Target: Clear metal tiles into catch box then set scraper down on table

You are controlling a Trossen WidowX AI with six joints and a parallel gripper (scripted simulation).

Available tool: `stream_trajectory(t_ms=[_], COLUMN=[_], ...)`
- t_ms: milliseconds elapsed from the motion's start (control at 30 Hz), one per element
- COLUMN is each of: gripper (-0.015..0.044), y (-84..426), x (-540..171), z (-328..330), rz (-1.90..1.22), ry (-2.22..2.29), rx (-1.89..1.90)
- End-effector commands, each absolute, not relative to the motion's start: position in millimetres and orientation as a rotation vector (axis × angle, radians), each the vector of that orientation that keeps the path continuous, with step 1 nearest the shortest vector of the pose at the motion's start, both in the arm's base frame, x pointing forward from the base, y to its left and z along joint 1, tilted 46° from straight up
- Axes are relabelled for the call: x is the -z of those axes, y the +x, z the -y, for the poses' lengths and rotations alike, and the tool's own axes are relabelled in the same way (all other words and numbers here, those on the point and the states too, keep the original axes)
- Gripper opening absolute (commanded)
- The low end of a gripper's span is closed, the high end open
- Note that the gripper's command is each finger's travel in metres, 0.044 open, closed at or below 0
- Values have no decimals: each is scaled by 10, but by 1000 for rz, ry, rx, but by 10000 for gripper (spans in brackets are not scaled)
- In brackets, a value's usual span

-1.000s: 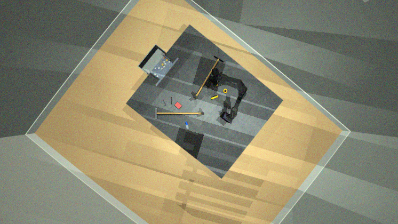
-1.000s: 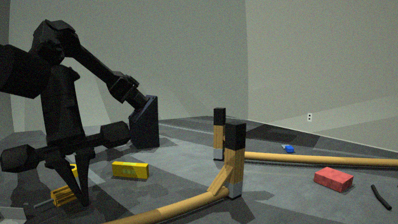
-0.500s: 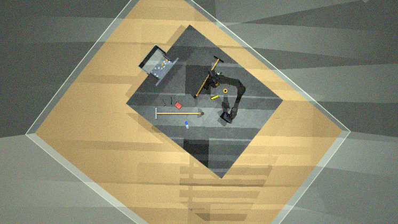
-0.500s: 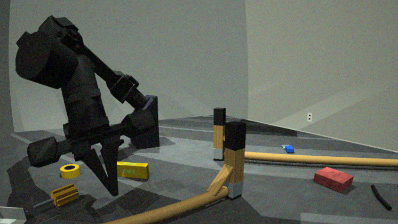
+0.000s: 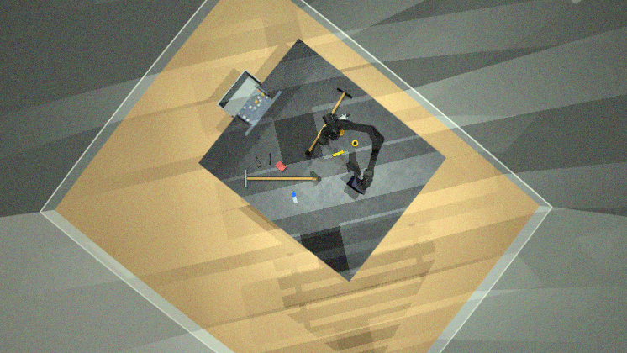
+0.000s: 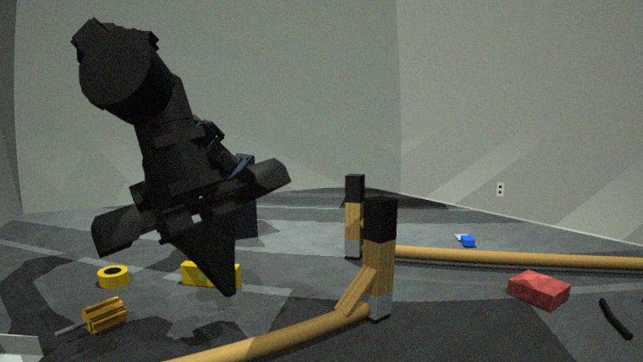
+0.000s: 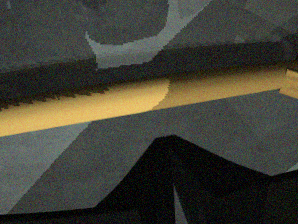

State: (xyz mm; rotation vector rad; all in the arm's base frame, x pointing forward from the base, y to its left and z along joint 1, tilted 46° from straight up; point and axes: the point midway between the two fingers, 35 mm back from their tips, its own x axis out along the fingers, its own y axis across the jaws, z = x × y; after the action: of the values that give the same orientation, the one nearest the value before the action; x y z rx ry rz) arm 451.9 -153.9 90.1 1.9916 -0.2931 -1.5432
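A scraper with a dark head [image 5: 345,92] lies on the table; its wooden handle [image 5: 315,139] [image 6: 270,338] [image 7: 50,114] ends in a black-topped upright post [image 6: 379,260]. A second scraper [image 5: 281,178] [image 6: 495,259] with a pale head lies farther off. I cannot tell which is longer. My gripper [image 6: 230,293] [image 7: 166,145] is shut and empty, its fingertips above the table beside the first scraper's handle; the handle is not between them. Several small pale and orange tiles lie on the blue-grey bench plate [image 5: 259,117] by the catch box [image 5: 239,94]; the exact boundary is unclear.
A yellow ring [image 5: 355,143] [image 6: 113,279], a yellow block [image 5: 337,154] [image 6: 190,274] and an orange ridged piece [image 6: 105,315] lie near the arm. A red block [image 5: 281,165] [image 6: 537,290], a blue-and-white piece [image 5: 294,196] [image 6: 467,240] and a dark curved piece [image 6: 614,319] lie around the second scraper.
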Motion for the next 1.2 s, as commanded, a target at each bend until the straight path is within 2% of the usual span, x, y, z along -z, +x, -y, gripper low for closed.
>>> stream_trajectory(t_ms=[0,1167], gripper=[0,0], y=[4523,4407], x=[-848,-427], z=[1425,594], rz=[270,77], ry=[1970,1766], rx=[1560,1682])
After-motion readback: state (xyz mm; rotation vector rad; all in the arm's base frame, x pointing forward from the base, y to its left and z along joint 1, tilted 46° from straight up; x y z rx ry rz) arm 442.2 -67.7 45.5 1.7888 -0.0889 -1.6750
